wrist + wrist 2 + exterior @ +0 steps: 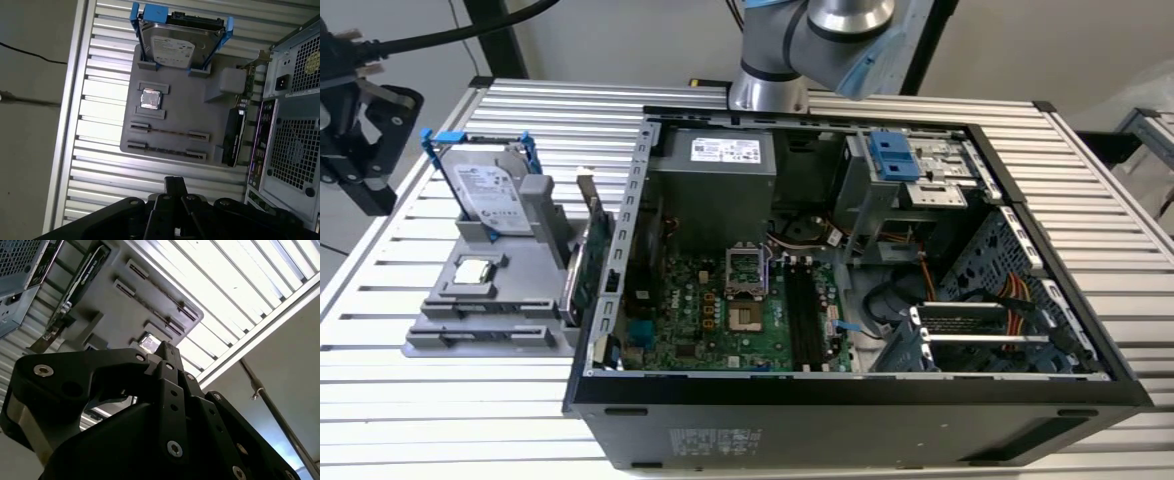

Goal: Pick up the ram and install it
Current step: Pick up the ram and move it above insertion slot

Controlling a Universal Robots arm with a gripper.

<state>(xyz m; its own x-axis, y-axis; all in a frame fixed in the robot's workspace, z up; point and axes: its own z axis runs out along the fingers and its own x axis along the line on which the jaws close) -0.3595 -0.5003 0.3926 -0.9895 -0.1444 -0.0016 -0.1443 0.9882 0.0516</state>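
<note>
We saw black claw (pixel 175 181) pinched together, empty, well apart from thin narrow circuit-board ram (pixel 169 133). Ram stood on edge in grey slotted holder (pixel 200 107) on ribbed worktop (pixel 560 100), 9 o'clock of open black computer case (pixel 854 395) in exterior view; long axis 9-to-3.

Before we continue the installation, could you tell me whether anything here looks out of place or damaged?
Nothing stands out. The ram sits on edge in its gray holder, the hard drive stands upright at the holder's end, and the computer case lies open.
</note>
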